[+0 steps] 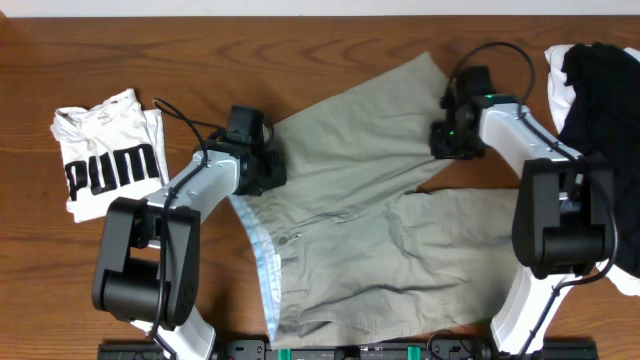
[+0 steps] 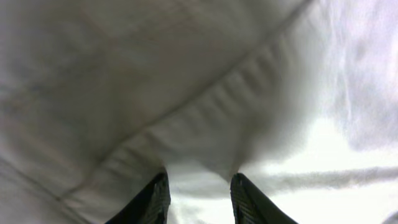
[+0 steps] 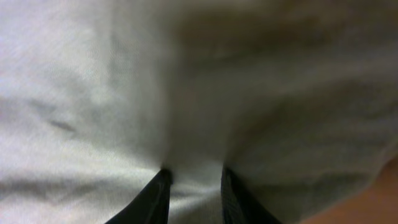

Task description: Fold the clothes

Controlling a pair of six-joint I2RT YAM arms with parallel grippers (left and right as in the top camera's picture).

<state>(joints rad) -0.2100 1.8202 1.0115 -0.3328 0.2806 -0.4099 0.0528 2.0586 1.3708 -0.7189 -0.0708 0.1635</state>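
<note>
The clothes, a pair of khaki grey-green shorts (image 1: 370, 200), lie spread on the wooden table, with the pale blue waistband lining (image 1: 258, 248) showing at the left. My left gripper (image 1: 268, 165) is at the upper left waistband corner. In the left wrist view a bunched fold of the cloth (image 2: 205, 143) lies under the part-open left gripper (image 2: 199, 183). My right gripper (image 1: 447, 140) sits on the far leg near its hem. In the right wrist view khaki fabric (image 3: 199, 93) fills the frame and gathers between the right gripper (image 3: 194, 177).
A folded white T-shirt with black PUMA lettering (image 1: 108, 152) lies at the left. A heap of black and white garments (image 1: 600, 80) sits at the right edge. Bare wood table (image 1: 60, 260) shows left of the left arm.
</note>
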